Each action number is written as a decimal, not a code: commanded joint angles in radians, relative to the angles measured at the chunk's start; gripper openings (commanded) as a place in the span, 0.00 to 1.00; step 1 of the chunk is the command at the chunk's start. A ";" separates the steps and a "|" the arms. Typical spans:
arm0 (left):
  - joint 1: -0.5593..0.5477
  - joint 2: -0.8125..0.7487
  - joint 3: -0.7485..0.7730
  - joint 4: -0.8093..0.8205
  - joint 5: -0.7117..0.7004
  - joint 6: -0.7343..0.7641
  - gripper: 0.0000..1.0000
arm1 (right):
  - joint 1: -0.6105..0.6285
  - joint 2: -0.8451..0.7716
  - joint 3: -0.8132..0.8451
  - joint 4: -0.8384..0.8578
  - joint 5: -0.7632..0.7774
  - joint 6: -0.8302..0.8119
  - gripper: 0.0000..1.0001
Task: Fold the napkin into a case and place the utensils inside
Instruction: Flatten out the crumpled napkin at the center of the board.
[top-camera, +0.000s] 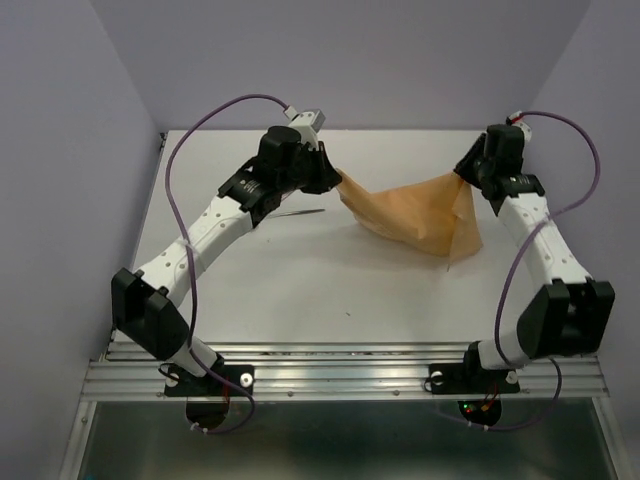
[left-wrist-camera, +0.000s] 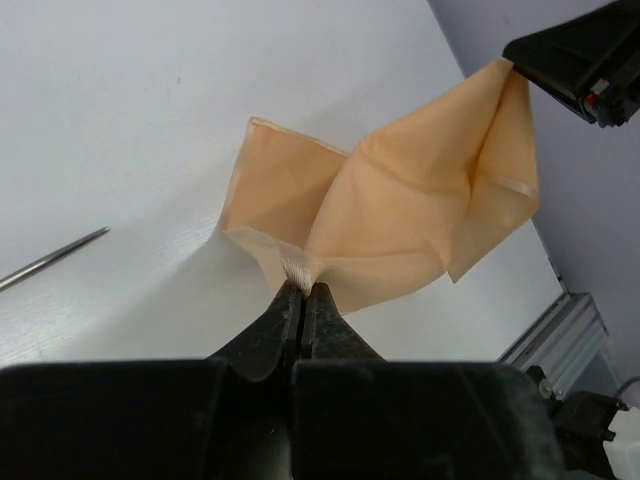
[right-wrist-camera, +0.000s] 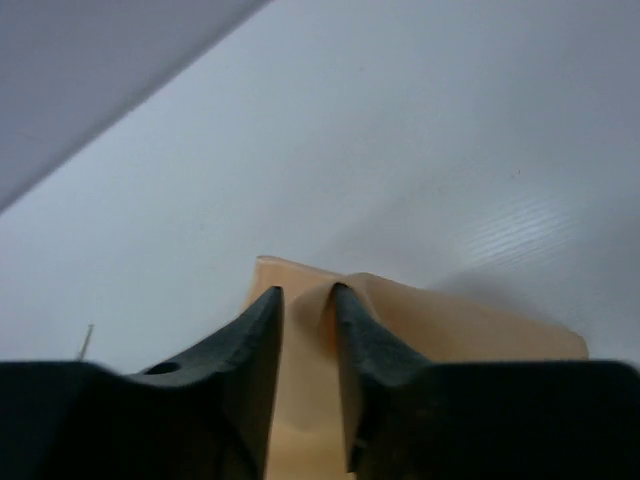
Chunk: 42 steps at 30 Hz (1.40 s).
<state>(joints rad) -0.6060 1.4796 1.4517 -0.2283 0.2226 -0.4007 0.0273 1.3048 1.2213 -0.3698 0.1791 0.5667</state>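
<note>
Napkin (top-camera: 415, 215) spans left hand (top-camera: 338, 180) to right hand (top-camera: 462, 175); right wrist shows cloth.

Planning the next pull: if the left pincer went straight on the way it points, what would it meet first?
The soft peach-orange cloth napkin that the left pincer pinches, bunched right ahead; past it probably white table, depth unclear.
</note>
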 joint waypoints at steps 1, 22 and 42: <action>0.018 0.103 0.064 0.053 -0.045 0.022 0.00 | -0.006 0.275 0.193 -0.038 0.054 -0.120 0.50; 0.040 0.196 0.030 0.041 -0.023 0.005 0.00 | 0.005 0.018 -0.411 -0.015 -0.165 0.064 0.64; 0.040 0.185 -0.002 0.041 -0.011 0.002 0.00 | 0.025 0.155 -0.528 0.233 -0.271 0.140 0.56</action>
<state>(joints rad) -0.5678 1.7332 1.4456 -0.2066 0.2062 -0.4088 0.0410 1.4094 0.6712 -0.2584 -0.0872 0.6846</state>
